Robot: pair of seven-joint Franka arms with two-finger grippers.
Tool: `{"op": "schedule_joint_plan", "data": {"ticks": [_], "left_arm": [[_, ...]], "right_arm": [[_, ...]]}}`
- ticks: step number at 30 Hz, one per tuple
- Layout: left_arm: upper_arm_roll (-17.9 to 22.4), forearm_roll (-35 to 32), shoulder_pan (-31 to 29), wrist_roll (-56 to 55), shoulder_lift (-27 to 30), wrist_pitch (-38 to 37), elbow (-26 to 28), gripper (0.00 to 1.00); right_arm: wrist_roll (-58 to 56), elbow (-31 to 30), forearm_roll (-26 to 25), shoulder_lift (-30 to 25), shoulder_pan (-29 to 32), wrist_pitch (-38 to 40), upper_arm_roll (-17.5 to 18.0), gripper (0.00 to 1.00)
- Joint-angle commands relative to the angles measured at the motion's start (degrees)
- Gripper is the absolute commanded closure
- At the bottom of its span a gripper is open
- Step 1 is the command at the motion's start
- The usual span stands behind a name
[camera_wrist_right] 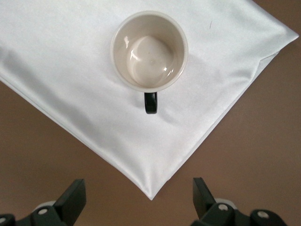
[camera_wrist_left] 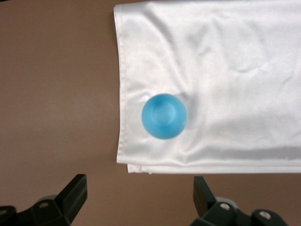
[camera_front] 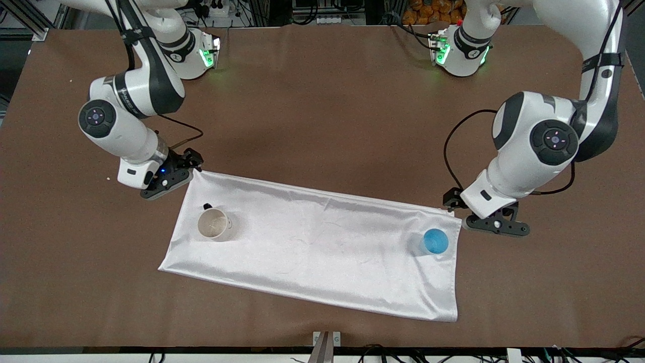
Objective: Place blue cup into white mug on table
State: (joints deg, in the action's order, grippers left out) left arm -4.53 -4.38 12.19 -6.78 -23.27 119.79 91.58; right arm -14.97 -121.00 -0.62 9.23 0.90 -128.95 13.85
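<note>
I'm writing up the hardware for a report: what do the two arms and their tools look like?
Both arms have glossy white shells with black joint sections and round dark caps carrying small lights. Green lights glow at their bases. A thin black cable loops beside each wrist. The left tool and the right tool are black, each with two angular black fingers fastened by silver screws.

- The blue cup [camera_wrist_left: 164,116] stands upright on the white cloth [camera_wrist_left: 235,70], its open mouth facing the camera.
- It sits near one corner of the cloth, close to two of its edges.
- Bare brown table [camera_wrist_left: 56,94] runs along those cloth edges.
- The left gripper [camera_wrist_left: 140,200] hangs over bare table beside the cloth, its two dark fingers [camera_wrist_left: 73,193] spread wide apart with nothing between them.
</note>
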Motion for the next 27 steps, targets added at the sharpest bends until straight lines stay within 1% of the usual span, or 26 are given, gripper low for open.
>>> {"op": "schedule_joint_plan", "data": {"ticks": [1,9,15,19,27], "left_arm": [[0.0,-2.0,0.2,-0.9,-3.5,4.2,-1.3,0.0],[0.0,-1.7,1.1,-1.0,-7.5,8.9,-1.5,0.0],[0.0,-1.7,3.4,-1.0,-9.7,11.2,-2.2,0.0],[0.0,-1.6,3.5,-1.0,-11.0,11.9,-2.6,0.0],[0.0,-1.7,3.5,0.3,-13.6,17.0,-2.6,0.0]], "right_arm": [[-0.2,-0.1,-3.5,3.8,0.4,-5.0,0.3,0.0],[-0.2,0.0,-4.1,7.5,0.5,-9.3,0.2,0.0],[-0.2,0.0,-5.4,9.8,0.3,-13.2,0.1,0.0],[-0.2,0.1,-5.7,10.6,0.3,-13.9,0.0,0.0],[-0.2,0.3,-5.7,12.6,0.0,-16.4,-0.3,0.0]]}}
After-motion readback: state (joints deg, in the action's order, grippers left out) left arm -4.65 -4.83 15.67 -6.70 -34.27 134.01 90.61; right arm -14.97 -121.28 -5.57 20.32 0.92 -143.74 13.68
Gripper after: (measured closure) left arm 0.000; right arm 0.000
